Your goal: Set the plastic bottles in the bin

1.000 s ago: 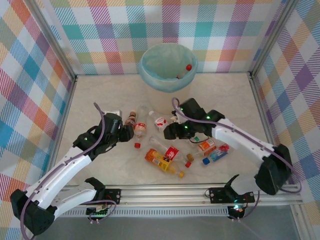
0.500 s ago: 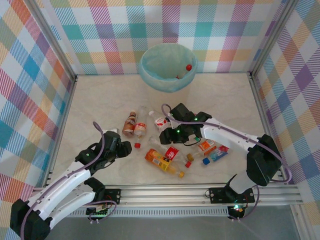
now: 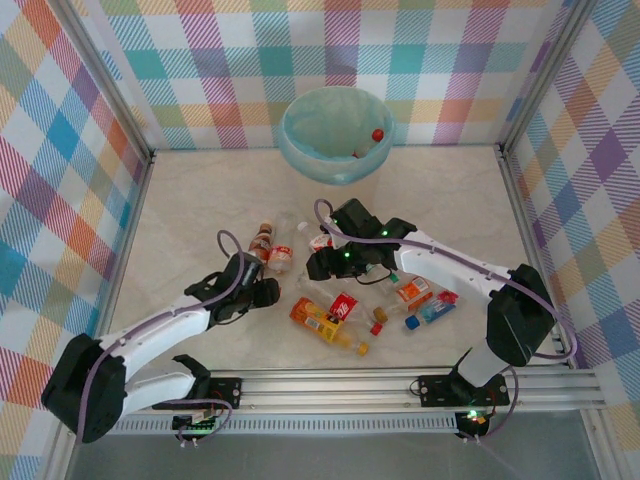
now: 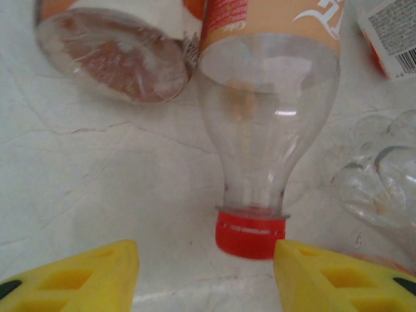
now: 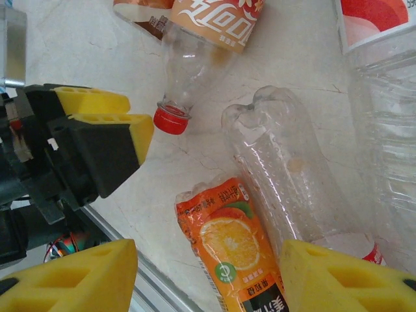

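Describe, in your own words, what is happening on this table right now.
Bottles are being cleared into a bin. The left pincer stands open at the red cap of an orange-labelled bottle. The right pincer hangs open above a clear bottle and a juice bottle. Neither holds anything. One bottle is in the bin; the rest lie on the table.

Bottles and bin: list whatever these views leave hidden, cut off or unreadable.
Left wrist view: the red-capped bottle loses label and base to the top edge.
Right wrist view: the ribbed clear bottle is cut by the right edge.
Top view: the bin holds one visible bottle; bag folds may hide more. Label print is too small.
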You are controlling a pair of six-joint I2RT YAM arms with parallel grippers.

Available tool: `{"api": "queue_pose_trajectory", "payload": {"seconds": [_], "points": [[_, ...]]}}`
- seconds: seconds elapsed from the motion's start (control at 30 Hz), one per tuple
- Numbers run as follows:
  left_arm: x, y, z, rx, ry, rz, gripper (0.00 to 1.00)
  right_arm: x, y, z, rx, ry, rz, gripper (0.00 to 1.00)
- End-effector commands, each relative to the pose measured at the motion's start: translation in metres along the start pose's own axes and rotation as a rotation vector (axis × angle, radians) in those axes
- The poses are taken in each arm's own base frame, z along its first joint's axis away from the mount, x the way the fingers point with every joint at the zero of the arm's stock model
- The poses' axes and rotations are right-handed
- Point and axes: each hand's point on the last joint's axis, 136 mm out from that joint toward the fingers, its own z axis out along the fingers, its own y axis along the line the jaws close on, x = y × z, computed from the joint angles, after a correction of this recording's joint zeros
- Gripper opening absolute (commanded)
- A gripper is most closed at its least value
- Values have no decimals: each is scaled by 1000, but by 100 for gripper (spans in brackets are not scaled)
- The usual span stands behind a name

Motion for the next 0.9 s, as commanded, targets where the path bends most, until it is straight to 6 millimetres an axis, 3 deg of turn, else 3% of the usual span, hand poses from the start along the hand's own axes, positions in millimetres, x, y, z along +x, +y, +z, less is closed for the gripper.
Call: {"api": "queue_pose_trajectory", "payload": {"seconds": [0.0, 0.33, 0.6, 0.87], "points": [[-18, -21, 3, 59, -38, 31, 56, -3, 6, -6, -15, -25, -22, 60], [-18, -29, 32, 40, 28, 50, 47, -1, 3, -5, -6, -26, -31, 61], [-16, -31, 41, 34, 55, 60, 49, 1, 0, -4, 1, -25, -38, 62], [-19, -32, 37, 28, 59, 76, 33, 0, 0, -9, 1, -39, -44, 62]]}}
